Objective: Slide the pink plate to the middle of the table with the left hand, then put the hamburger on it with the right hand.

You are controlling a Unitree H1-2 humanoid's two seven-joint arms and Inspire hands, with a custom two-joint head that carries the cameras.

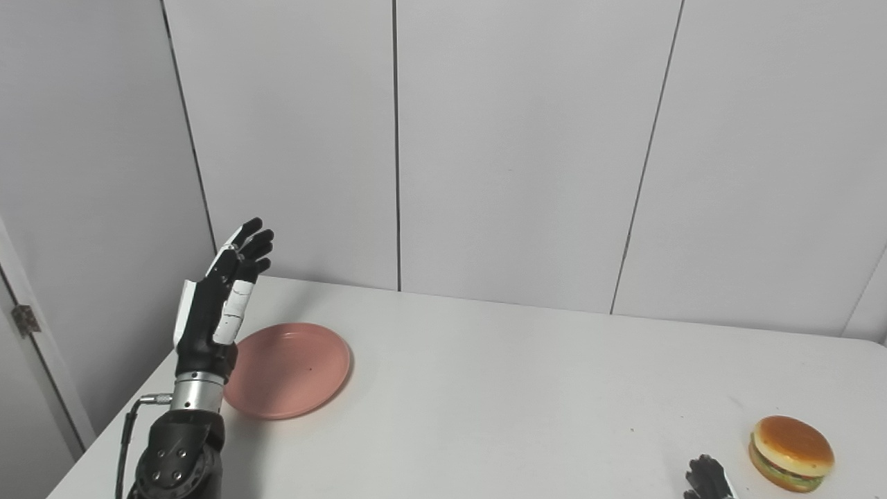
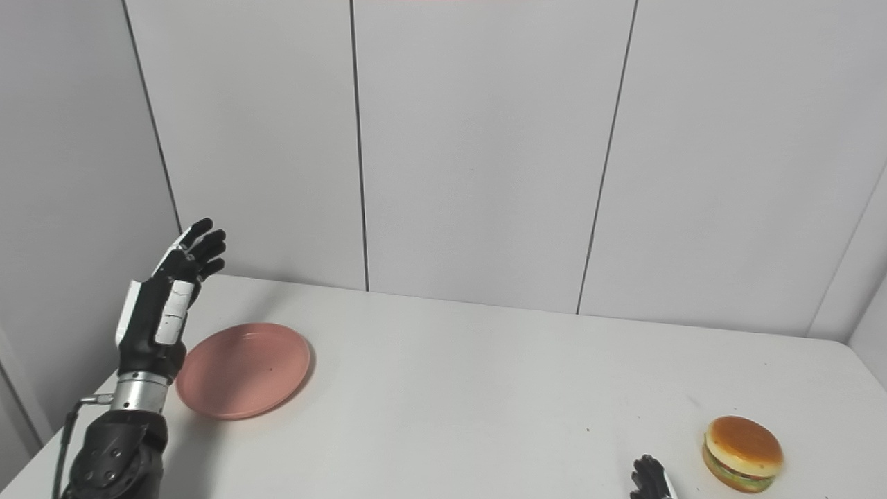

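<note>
white table (image 1: 499, 388) | pink plate (image 1: 294, 367) lying near left edge | hamburger (image 1: 791, 452) at near right

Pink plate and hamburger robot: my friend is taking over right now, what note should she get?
Left hand: open, fingers pointing up, raised at the left side of the round pink plate; contact cannot be told.
Right hand: only its tip shows at the bottom edge, open or shut unclear.
Plate: at the left end of the white table, not in the middle.
Toy hamburger with a tan bun: on the table at the right, beside the right hand.
Done: nothing yet.
Left: slide the plate to the middle, then put the hamburger on it.
</note>
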